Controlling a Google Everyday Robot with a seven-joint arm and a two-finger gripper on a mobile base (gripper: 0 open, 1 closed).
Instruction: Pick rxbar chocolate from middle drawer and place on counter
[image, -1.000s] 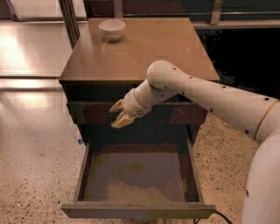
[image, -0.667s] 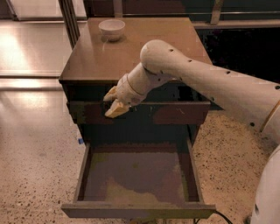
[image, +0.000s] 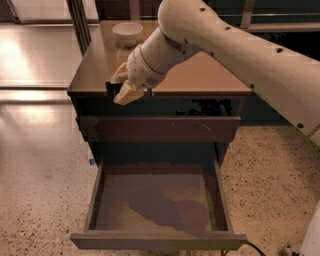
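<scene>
My gripper (image: 120, 86) hangs at the front left edge of the counter (image: 200, 75), at the level of its top. Its pale fingers (image: 129, 93) are shut on a small black flat bar, the rxbar chocolate (image: 111, 89), which sticks out to the left of the fingers just above the counter's edge. The middle drawer (image: 159, 240) is pulled wide open below. Its grey-olive floor shows nothing lying on it. My white arm reaches in from the upper right.
A white bowl (image: 128, 31) stands at the back left of the counter. A closed drawer with a reddish-brown scratched front (image: 160, 129) sits above the open one. Speckled terrazzo floor (image: 45, 200) surrounds the cabinet. A dark post (image: 79, 22) stands behind on the left.
My gripper has risen with the bar from in front of the upper drawer to the counter's front left edge. The arm has swung up.
</scene>
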